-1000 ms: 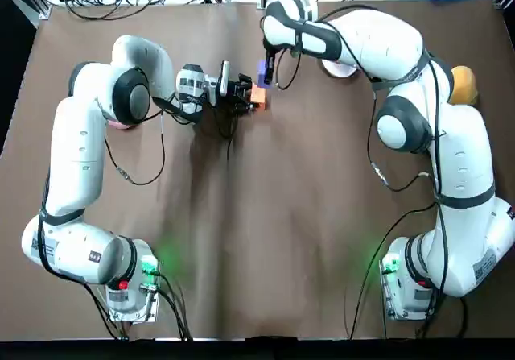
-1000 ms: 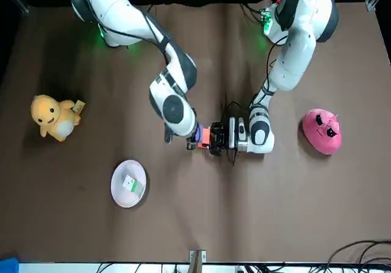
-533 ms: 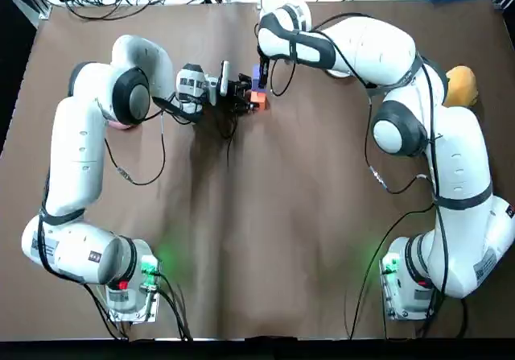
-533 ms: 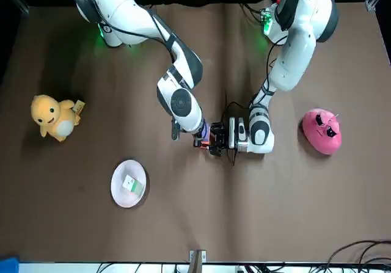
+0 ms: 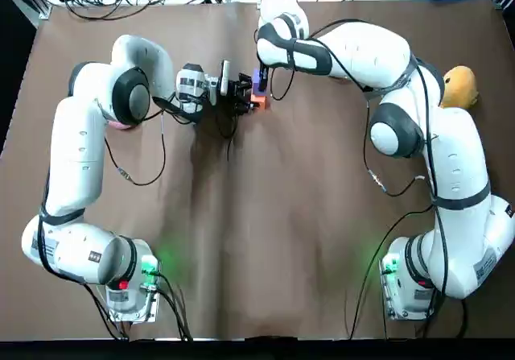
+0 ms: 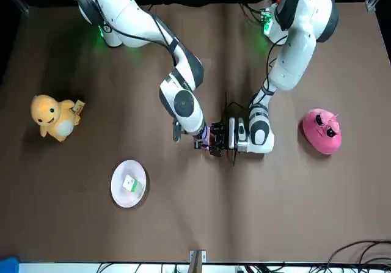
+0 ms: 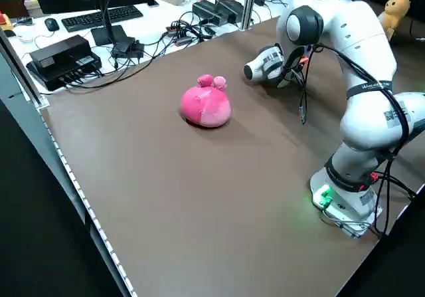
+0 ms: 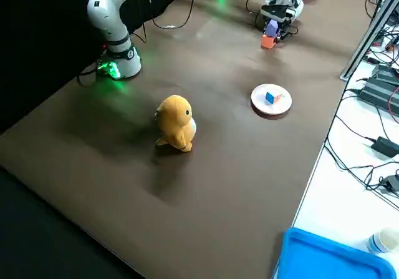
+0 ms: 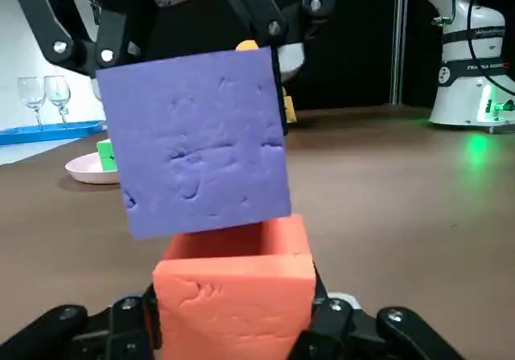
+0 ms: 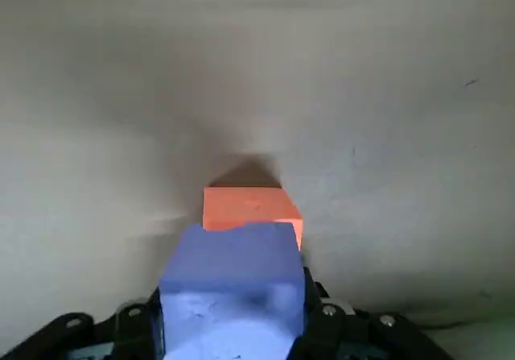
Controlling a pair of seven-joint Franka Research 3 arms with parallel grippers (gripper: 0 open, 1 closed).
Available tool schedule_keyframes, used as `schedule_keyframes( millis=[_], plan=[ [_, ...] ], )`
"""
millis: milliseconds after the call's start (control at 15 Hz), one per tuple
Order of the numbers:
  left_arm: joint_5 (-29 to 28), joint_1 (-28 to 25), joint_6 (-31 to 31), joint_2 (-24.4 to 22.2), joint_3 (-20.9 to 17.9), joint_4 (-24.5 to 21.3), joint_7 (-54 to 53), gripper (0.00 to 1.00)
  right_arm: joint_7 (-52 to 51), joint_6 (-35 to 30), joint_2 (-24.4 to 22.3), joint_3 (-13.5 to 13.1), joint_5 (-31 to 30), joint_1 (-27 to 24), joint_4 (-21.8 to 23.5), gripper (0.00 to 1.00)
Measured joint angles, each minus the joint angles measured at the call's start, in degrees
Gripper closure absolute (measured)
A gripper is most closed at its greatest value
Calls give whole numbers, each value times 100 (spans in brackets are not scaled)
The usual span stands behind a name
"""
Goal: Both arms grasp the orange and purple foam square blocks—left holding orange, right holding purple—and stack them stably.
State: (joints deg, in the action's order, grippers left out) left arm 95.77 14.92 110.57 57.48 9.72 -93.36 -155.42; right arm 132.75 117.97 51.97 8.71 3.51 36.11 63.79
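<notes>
Far across the desk (image 5: 265, 215), my right end effector (image 5: 262, 76), clamped on the purple foam block (image 9: 201, 142), has brought it tilted atop the orange foam block (image 9: 233, 291) gripped by the left end effector (image 5: 248, 96); levelling remains.

purple block (image 9: 201, 142): foam, matt, face dimpled and lightly creased
orange block (image 9: 233, 291): foam, matt, fine grain, edges a bit dented
table (image 6: 305, 212): brown cover, matt, smooth with faint creases; cloth or paper, can't tell
left end effector (image 9: 233, 320): black plastic, low sheen
right end effector (image 10: 233, 320): black plastic, low sheen
arm shells (image 5: 76, 151): white plastic, glossy, smooth
pink toy (image 7: 206, 105): plush cloth, soft, matt
yellow toy (image 8: 176, 122): plush cloth, matt
plate (image 8: 255, 98): white, smooth, slight gloss
</notes>
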Motion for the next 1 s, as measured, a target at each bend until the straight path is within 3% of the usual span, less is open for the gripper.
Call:
schedule_keyframes(
  millis=[1000],
  plan=[
    [1,0,23,-4,4,1,3,37,204,146,19,-9,-20,72,117,41]
  ],
)
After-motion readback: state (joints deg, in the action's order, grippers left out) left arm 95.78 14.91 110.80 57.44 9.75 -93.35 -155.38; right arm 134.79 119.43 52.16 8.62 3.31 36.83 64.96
